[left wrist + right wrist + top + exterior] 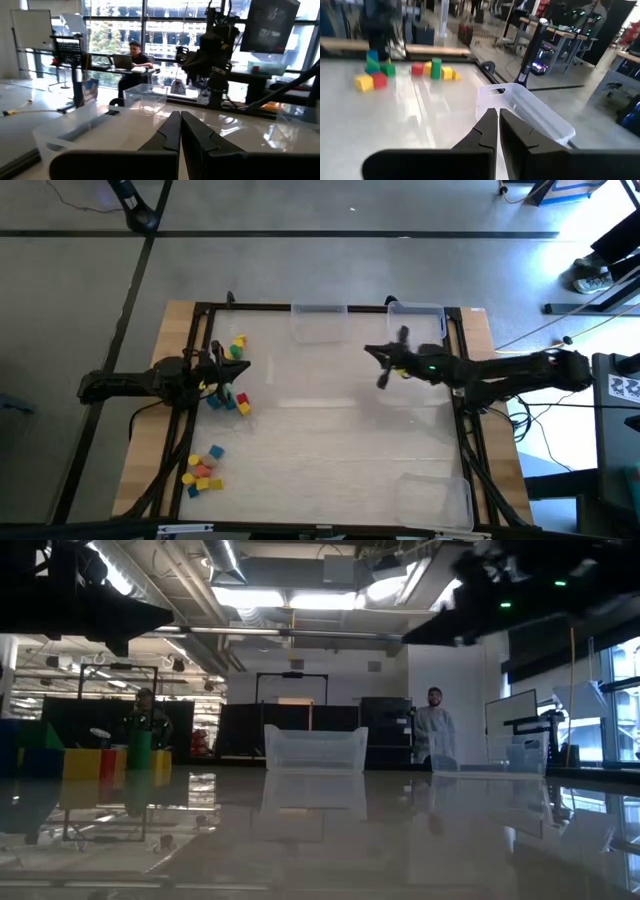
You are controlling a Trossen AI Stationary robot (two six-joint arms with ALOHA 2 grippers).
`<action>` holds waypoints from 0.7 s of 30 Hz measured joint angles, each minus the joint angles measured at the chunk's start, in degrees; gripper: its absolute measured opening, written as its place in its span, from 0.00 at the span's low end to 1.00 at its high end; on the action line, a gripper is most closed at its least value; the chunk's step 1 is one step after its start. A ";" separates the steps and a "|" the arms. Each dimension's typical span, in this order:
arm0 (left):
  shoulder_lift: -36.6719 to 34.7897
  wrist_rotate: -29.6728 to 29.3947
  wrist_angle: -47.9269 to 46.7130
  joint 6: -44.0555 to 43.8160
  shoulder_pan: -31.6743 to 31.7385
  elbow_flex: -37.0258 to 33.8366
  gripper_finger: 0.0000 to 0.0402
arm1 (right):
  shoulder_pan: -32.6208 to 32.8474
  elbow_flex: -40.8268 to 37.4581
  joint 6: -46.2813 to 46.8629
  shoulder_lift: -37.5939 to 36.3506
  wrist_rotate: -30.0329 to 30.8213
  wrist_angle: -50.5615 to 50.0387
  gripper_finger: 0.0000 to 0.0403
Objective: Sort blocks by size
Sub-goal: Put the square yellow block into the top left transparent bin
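From overhead I see the blocks [222, 402] lying in three small clusters on the left side of the pale bench [330, 460]: a few near the upper left, a knot at mid-left, and a third group lower left, all well apart from the clear trays [320, 321] along the top edge and the one [434, 498] at lower right. My left gripper [222, 366] hovers at mid-left, just beside the middle cluster, its fingers [172, 131] pressed together with nothing between them; whether it touches a block I cannot tell. My right gripper [382, 368] sits right of centre, blurred in the overhead picture, near the top trays and far from any block; its own camera shows its fingers [492, 127] together and empty, with the coloured cubes and a green cylinder [436, 68] far across the bench. I judge these blocks light, rigid and smooth, likely to skid on the glossy surface or squirt from a skewed pinch. I would take a cube across two flat opposite faces, a cylinder across its round sides, low and centred. No block sits in a tray yet.
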 joint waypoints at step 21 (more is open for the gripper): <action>8.93 -3.65 -5.50 -4.43 -0.02 3.66 0.00 | -6.89 36.51 -0.52 39.92 -26.68 -2.21 0.05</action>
